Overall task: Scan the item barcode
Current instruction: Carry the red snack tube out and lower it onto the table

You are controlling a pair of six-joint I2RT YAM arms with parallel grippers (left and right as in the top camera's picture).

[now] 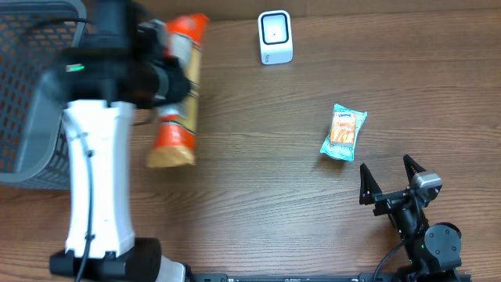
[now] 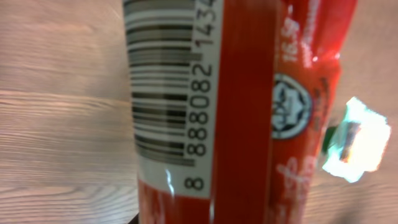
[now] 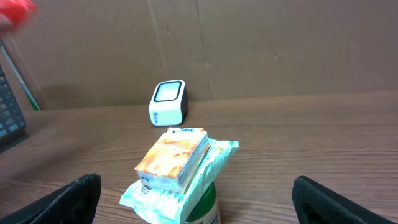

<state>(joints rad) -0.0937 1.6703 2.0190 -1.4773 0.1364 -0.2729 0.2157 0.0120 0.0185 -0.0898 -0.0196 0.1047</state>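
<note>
While left fingers (image 1: 178,84) clamp the orange packet (image 1: 177,125), its barcode (image 2: 163,93) faces the left wrist camera, not the far-edge scanner (image 1: 275,37); right fingers (image 1: 368,186) gape wide.

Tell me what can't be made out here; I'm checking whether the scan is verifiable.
- Left gripper: fingers hidden under its own body overhead, out of frame in the wrist view.
- Barcode on the red package: final digits cut by the top edge, left wrist.
- Scanner display: too small overhead.
</note>
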